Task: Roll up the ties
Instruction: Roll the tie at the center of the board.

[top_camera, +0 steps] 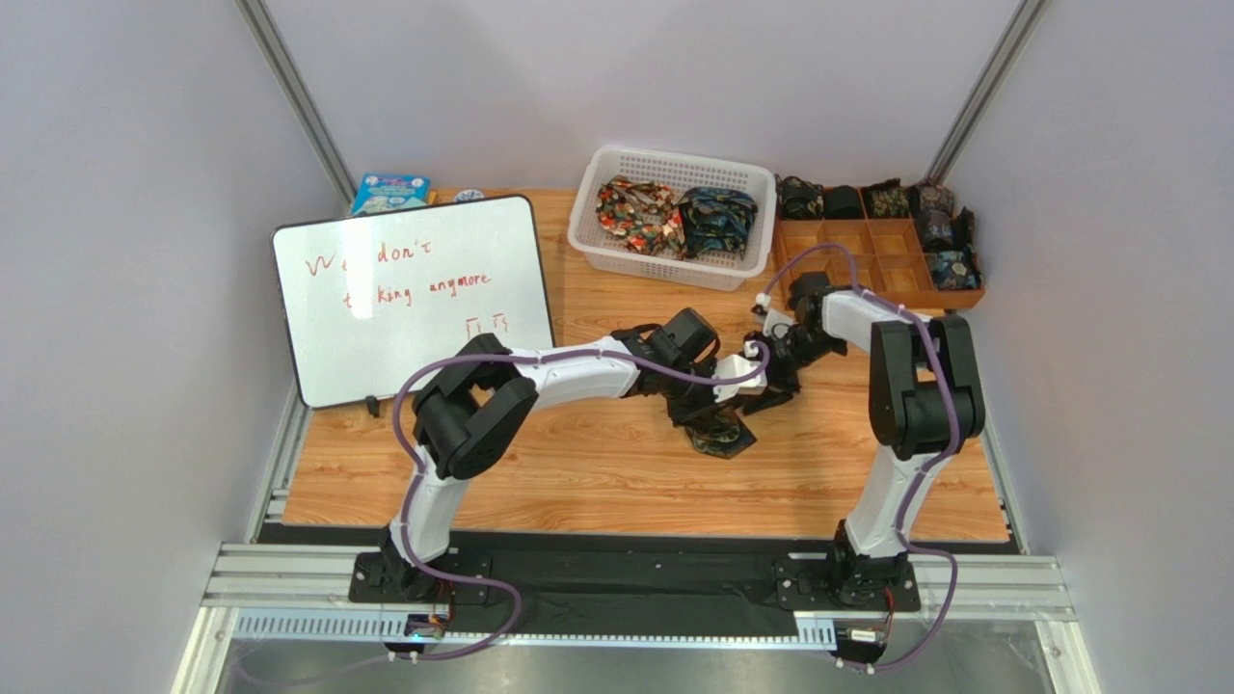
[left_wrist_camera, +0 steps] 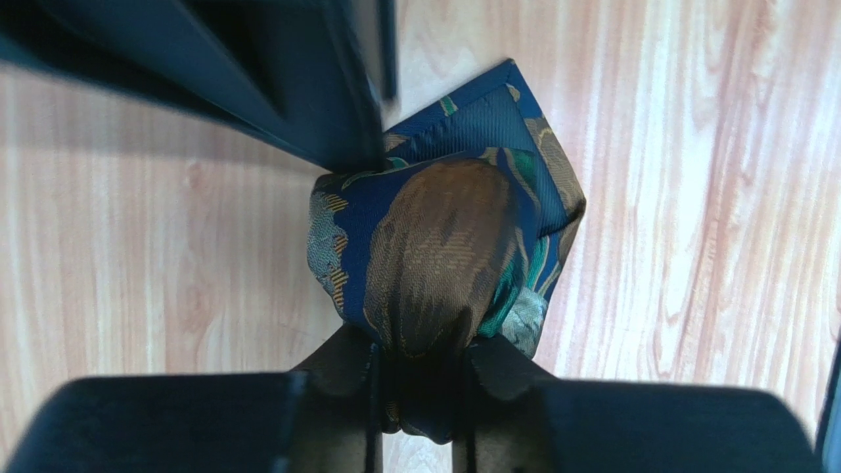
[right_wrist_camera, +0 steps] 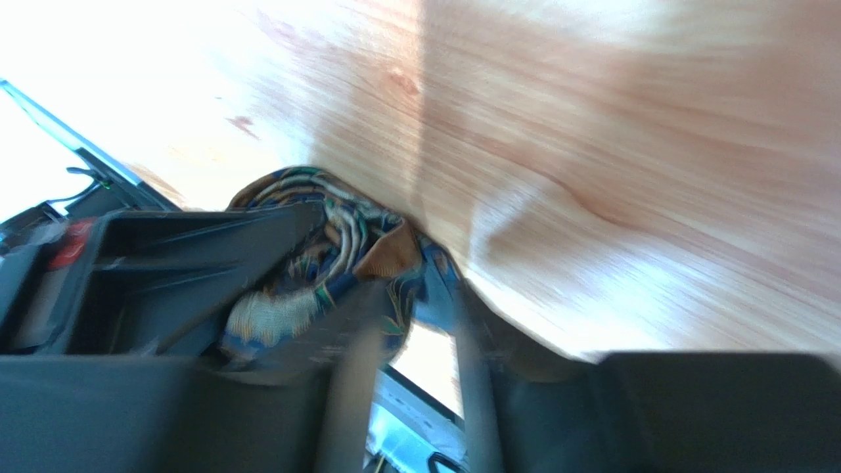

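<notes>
— In front of the basket, what is the left gripper doing?
— Pinched shut on the rolled tie, likely so it cannot unwind. The right gripper sits alongside; blur hides its jaws.

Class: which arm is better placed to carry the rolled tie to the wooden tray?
Probably left: the left tool is shut on the rolled tie. The right tool is nearer the wooden tray, but its grip is unclear.

Table: whiteboard, basket, tray, perhaps tie
</notes>
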Available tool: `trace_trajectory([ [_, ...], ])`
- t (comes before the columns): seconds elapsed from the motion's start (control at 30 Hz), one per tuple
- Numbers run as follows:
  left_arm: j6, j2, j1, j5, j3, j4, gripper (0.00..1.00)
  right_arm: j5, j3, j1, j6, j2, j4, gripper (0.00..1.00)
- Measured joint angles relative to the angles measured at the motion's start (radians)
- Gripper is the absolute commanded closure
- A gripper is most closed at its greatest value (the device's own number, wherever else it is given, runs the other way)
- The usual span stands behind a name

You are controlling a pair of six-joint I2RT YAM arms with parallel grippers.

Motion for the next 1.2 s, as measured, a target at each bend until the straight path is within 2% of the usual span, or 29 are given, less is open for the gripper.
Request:
trace_trajectory([
  [0.07,-0.012,-0.011,-0.001,-0.021,-0.021,0.024,0.94,-0.006,0.015,-0.038,-0.002,-0.023,-0.01,0.34],
  [0.1,-0.019,-0.017,-0.002,-0.033,-0.032,0.039,0.95,-0.006,0.016,-0.066,-0.011,-0.047,-0.021,0.32],
  [0.27,-0.044,-0.029,-0.006,-0.065,-0.058,0.075,0.99,-0.026,-0.019,-0.167,-0.035,-0.143,-0.075,0.28],
  [0.47,-0.043,-0.035,-0.006,-0.065,-0.074,0.095,1.0,-0.088,-0.124,-0.141,-0.014,-0.081,-0.054,0.24],
  [0.67,-0.04,-0.039,-0.006,-0.064,-0.084,0.106,1.0,-0.172,-0.146,-0.13,0.056,-0.021,-0.03,0.23],
  [0.9,-0.036,-0.04,0.001,-0.072,-0.085,0.106,1.0,-0.293,-0.196,-0.134,0.148,-0.014,0.106,0.23],
  [1.03,-0.036,-0.041,0.009,-0.077,-0.085,0.105,1.0,-0.331,-0.234,-0.134,0.201,-0.034,0.215,0.18],
  [1.1,-0.036,-0.041,0.01,-0.08,-0.085,0.105,1.0,-0.333,-0.261,-0.142,0.242,-0.058,0.27,0.13],
  [1.2,-0.035,-0.041,0.009,-0.08,-0.085,0.105,1.0,-0.323,-0.291,-0.161,0.263,-0.096,0.304,0.12],
])
